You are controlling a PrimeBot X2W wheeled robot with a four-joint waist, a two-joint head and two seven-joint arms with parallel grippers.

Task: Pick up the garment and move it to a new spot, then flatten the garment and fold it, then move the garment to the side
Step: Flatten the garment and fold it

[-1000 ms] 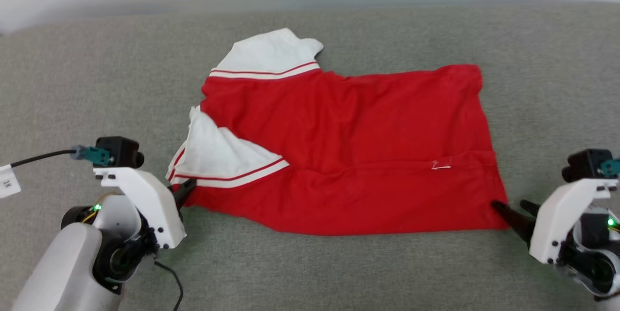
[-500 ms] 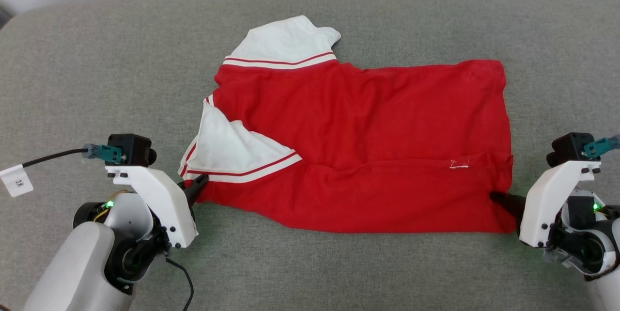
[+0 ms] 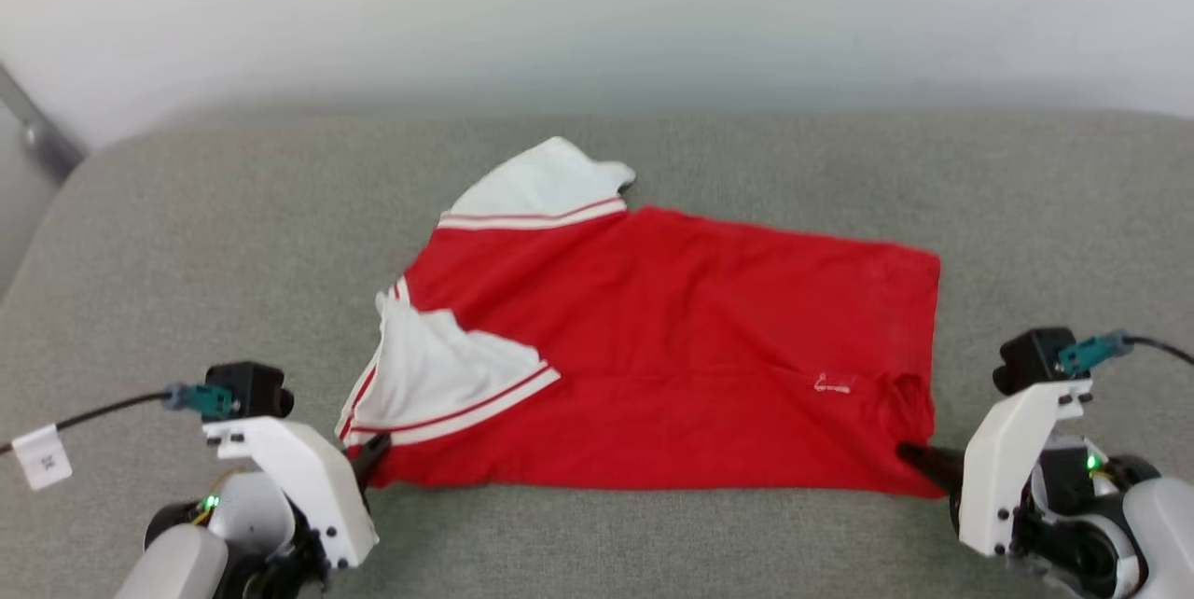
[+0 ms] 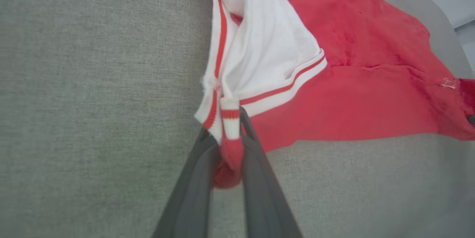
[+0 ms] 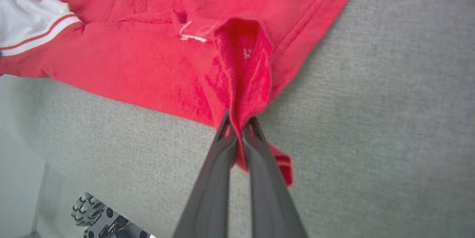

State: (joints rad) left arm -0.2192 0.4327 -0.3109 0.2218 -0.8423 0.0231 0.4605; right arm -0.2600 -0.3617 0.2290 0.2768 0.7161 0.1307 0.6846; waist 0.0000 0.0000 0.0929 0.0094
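Bunched cloth partly hides the fingertips of the left gripper point(image 4: 230, 126) and right gripper point(image 5: 239, 121). The red shirt point(image 3: 672, 366) lies spread on a grey cushion point(image 3: 187, 254) between them. The left gripper pinches its near sleeve corner and the right gripper its near hem corner.

place: lab-like room | signs: grey cloth-topped table point(image 3: 653, 543), bare wall point(image 3: 597, 11)

Grey fabric surface point(image 3: 653, 543), pale wall point(image 3: 597, 11)
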